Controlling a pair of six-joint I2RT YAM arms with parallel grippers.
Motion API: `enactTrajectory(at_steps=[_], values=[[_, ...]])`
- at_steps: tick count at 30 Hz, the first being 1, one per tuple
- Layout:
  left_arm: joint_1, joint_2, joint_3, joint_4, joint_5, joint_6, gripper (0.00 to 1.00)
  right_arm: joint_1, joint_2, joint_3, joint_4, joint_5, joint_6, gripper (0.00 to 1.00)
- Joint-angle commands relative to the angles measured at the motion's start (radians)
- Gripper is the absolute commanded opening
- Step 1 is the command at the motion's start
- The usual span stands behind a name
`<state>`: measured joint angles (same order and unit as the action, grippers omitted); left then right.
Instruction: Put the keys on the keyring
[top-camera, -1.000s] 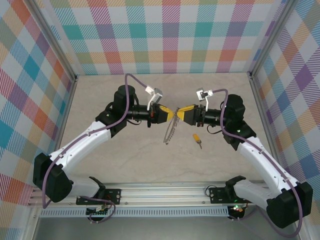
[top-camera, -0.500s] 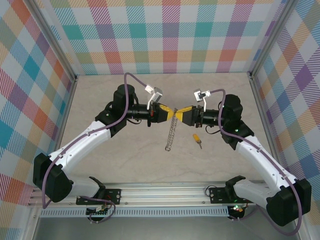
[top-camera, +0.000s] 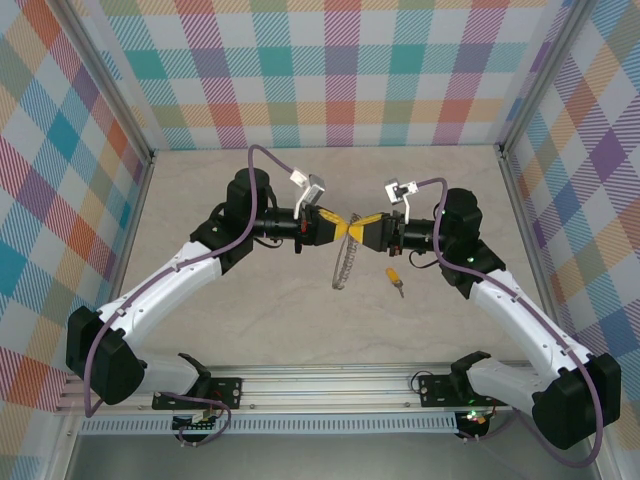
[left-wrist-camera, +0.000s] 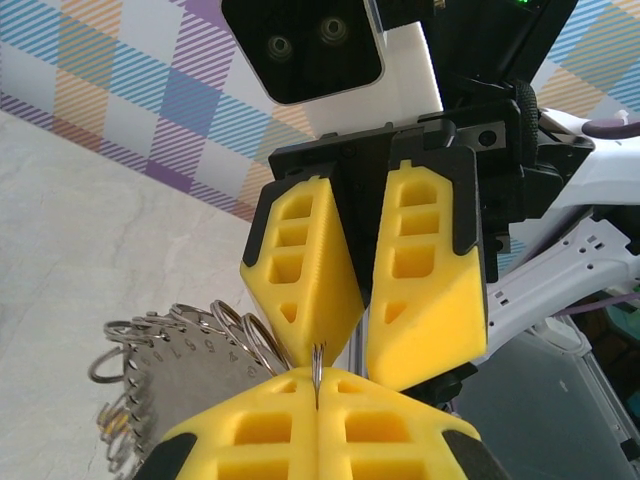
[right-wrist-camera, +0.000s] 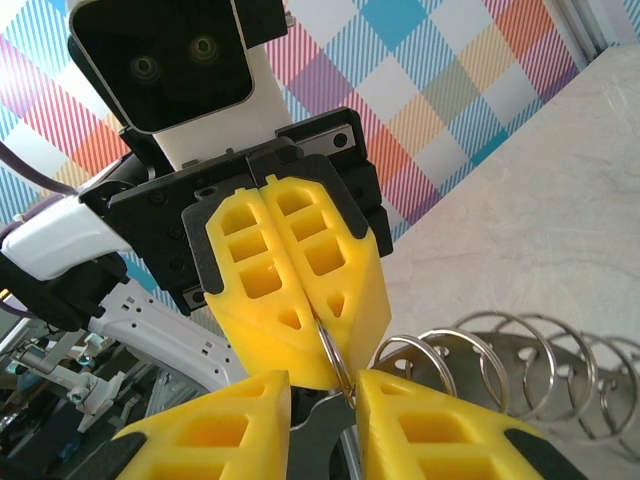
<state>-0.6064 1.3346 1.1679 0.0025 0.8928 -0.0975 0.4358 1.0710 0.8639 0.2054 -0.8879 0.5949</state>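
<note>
The left pincer (top-camera: 343, 227) is closed on the rim of the keyring (top-camera: 343, 266), which hangs under it. The right pincer (top-camera: 362, 231) meets it tip to tip, its jaws a little apart around one wire loop (right-wrist-camera: 338, 352). The key (top-camera: 394, 277) lies on the desk (top-camera: 250, 320) near the right pincer, apart from the keyring.

Each arm has smooth white shells (top-camera: 525, 320) over its long links, joined by chunky black joint housings (top-camera: 100, 360). A thin purple cable (top-camera: 258, 149) runs along each arm. The left tool (top-camera: 338, 228) and right tool (top-camera: 368, 231) have bright yellow wedge fingers (left-wrist-camera: 430, 300), hollowed into cells and finely ribbed on their inner faces, set in black screwed mounts (left-wrist-camera: 470, 140). A white camera box with a glossy black two-lens face (right-wrist-camera: 160, 60) sits above the fingers.
</note>
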Motion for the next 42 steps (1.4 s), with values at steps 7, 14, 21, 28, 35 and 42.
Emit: enactTrajectory(at_steps=[7, 14, 21, 28, 35, 42], values=[[-0.01, 0.014, 0.047, 0.013, 0.029, 0.008, 0.0, 0.016, 0.012, 0.02, 0.046, -0.021, -0.001, 0.21], [-0.019, 0.025, 0.053, -0.006, 0.032, 0.022, 0.0, 0.015, 0.013, 0.027, 0.038, -0.005, -0.008, 0.17], [-0.024, 0.023, 0.05, -0.015, 0.03, 0.025, 0.0, 0.015, 0.009, 0.034, 0.023, 0.014, -0.02, 0.03], [-0.027, -0.024, 0.005, 0.039, -0.098, -0.035, 0.38, 0.015, -0.008, 0.019, 0.017, 0.057, -0.032, 0.0], [-0.027, -0.163, -0.116, 0.14, -0.363, -0.146, 0.61, 0.016, -0.034, -0.002, 0.029, 0.079, -0.032, 0.0], [-0.026, -0.21, -0.178, 0.194, -0.415, -0.235, 0.63, 0.015, -0.05, -0.042, 0.116, 0.088, 0.003, 0.0]])
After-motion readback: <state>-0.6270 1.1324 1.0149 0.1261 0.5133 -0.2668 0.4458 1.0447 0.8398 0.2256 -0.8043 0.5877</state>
